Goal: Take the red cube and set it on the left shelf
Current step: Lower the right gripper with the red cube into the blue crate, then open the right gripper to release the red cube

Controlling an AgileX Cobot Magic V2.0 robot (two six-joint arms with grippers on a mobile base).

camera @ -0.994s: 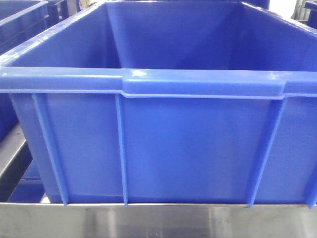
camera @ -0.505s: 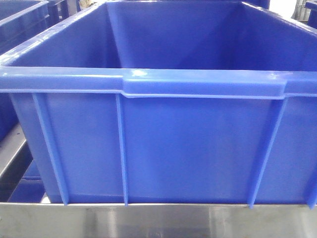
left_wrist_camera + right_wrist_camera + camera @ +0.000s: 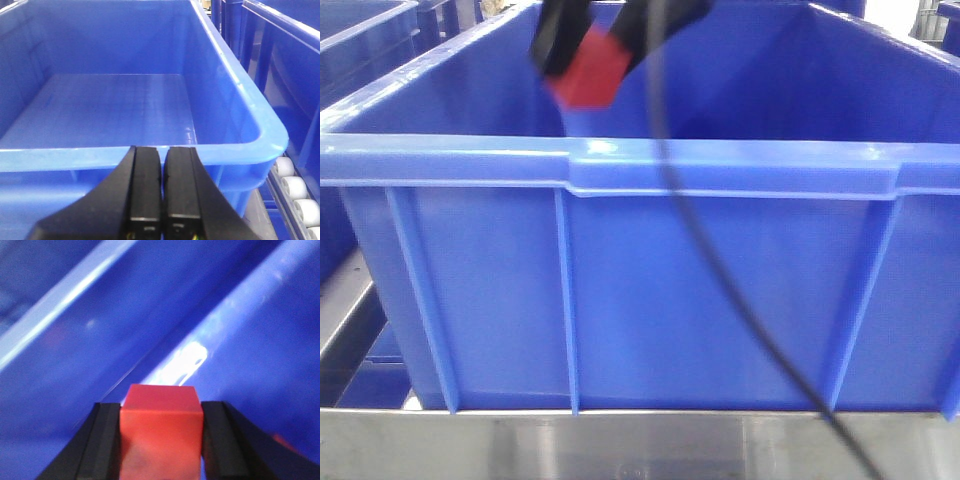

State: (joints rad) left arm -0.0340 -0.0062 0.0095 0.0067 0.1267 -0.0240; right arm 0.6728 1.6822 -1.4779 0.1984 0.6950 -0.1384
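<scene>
red cube [image 3: 588,75] blurred, front view; base cropped, right wrist view

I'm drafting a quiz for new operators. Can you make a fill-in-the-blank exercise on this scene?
1. The right gripper is shut on a cube coloured ____.
2. The left gripper is shut and holds ____.
3. In the front view the cube hangs over a crate coloured ____.
4. In the left wrist view the crate's inside is ____.

Missing words: red; nothing; blue; empty.

warehouse or stockroom: ribbed blue crates [image 3: 480,300] on steel shelving [image 3: 620,445] with conveyor rollers [image 3: 294,187].
</scene>
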